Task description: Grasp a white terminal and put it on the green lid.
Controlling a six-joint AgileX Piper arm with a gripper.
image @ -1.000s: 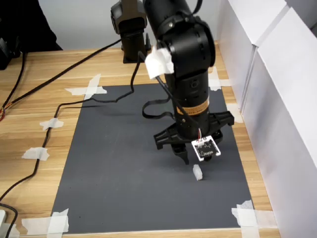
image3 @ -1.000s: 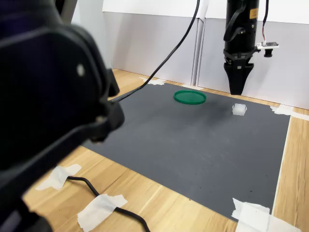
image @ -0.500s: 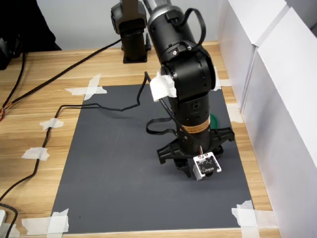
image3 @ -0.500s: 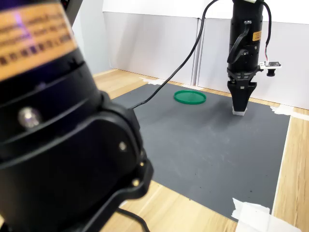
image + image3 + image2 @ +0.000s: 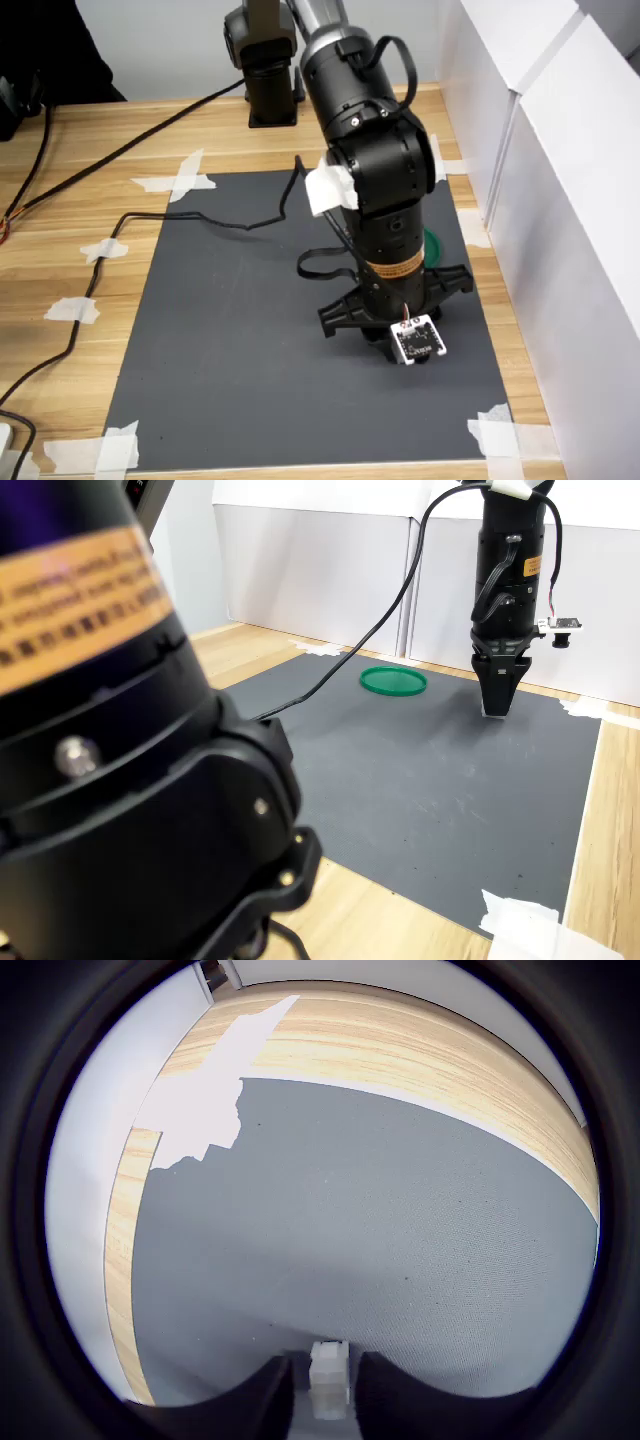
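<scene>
One small white terminal [image 5: 329, 1378] sits between the two dark fingers of the gripper [image 5: 326, 1392] in the wrist view, down on the grey mat [image 5: 240, 330], and from where I stand the arm comes straight down over it. The fingers flank the block closely on both sides, but whether they already pinch it I cannot tell; there is a thin dark line on each side that could be gap or shadow. In the second exterior view the gripper's tip [image 5: 497, 708] comes to a narrow point at the mat surface and hides all but a sliver of the block. The green lid [image 5: 393, 681] lies flat on the same mat, near the gripper and clear of it, toward the second exterior view's left. To do this step well, I judge the fingers should close gently and squarely on the block's two flat sides, and the lift should wait until the grip is firm, since so small and light a piece may twist or pop out. The terminal's long axis seems to run along the gap between the fingers, its stepped end pointing away from the wrist, though it is too small to be sure.
</scene>
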